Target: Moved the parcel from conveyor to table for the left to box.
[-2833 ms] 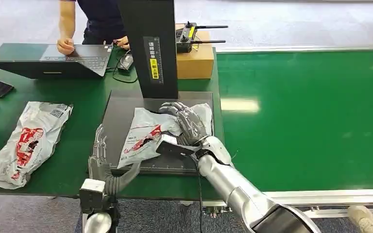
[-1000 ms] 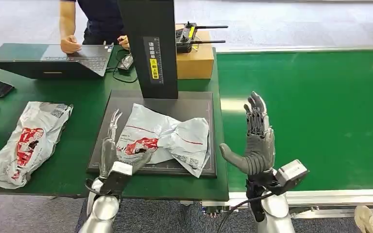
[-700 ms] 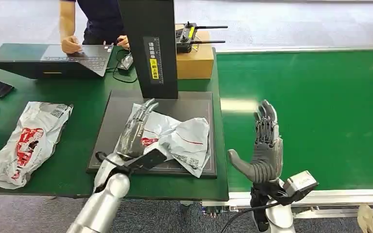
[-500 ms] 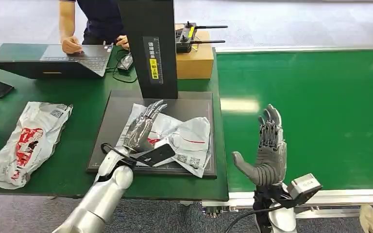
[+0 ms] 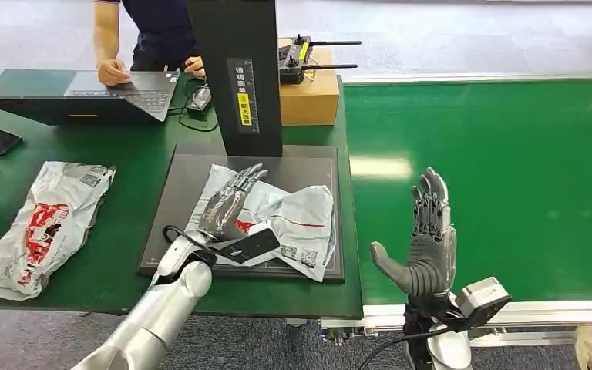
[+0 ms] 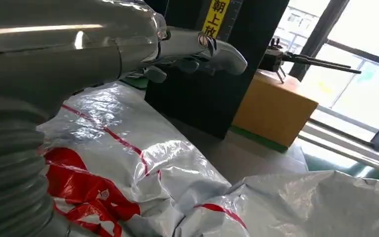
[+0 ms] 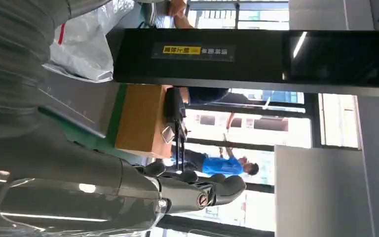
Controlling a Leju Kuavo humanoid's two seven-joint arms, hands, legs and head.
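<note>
Left robot hand (image 5: pixel 229 202) flat on parcel (image 5: pixel 293 220)

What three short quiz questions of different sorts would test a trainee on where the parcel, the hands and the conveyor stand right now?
1. True or false: the parcel lies on the green conveyor.
2. Which hand reaches over the parcel? A) left hand B) right hand
3. Fill in: the right hand is raised, fingers apart, holding ____.

Key: 1 false, it lies on the black platform; 2 A; 3 nothing.
</note>
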